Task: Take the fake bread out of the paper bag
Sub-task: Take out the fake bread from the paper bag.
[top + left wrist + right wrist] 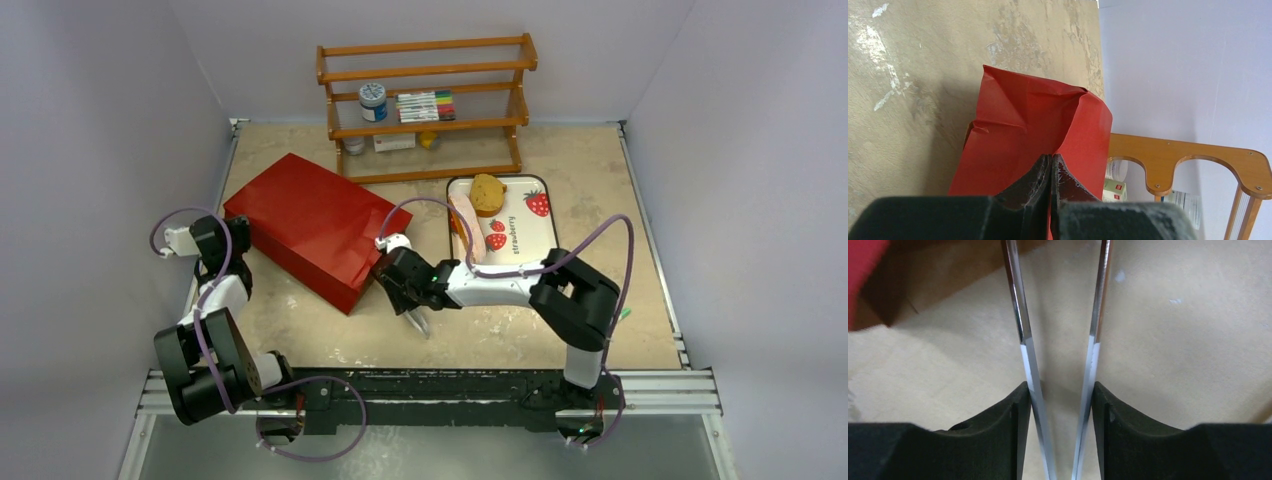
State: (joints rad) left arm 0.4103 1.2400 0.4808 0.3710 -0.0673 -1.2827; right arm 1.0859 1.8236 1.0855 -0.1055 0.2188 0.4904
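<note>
black fingers of the right gripper (1060,405) fill the bottom of its wrist view, clamped on a pair of metal tongs (1024,350). the two blades stand apart with nothing between them. just past the blades, at upper left, lies the mouth of the paper bag (305,222), red outside and brown within. what shows of the inside is dark, and no bread can be made out there.

seen from above, the bag lies flat on the table (600,180) with its mouth end toward the right gripper. the tongs are just beside the mouth, not inside it. the left gripper (1051,162) sits at the bag's opposite, left corner. its fingers are pressed together with a sliver of red between them, so it appears to be pinching the paper.

farther right, apart from the bag, a strawberry-print tray (535,240) carries a round bun (487,193) and a long pale loaf (466,228). a wooden rack (425,48) stands at the back.

judged progress: at least two pieces are out and on the tray. whether any bread is left in the bag cannot be told. if some is, the tongs must go in through the mouth, grip a piece and carry it to the tray.
</note>
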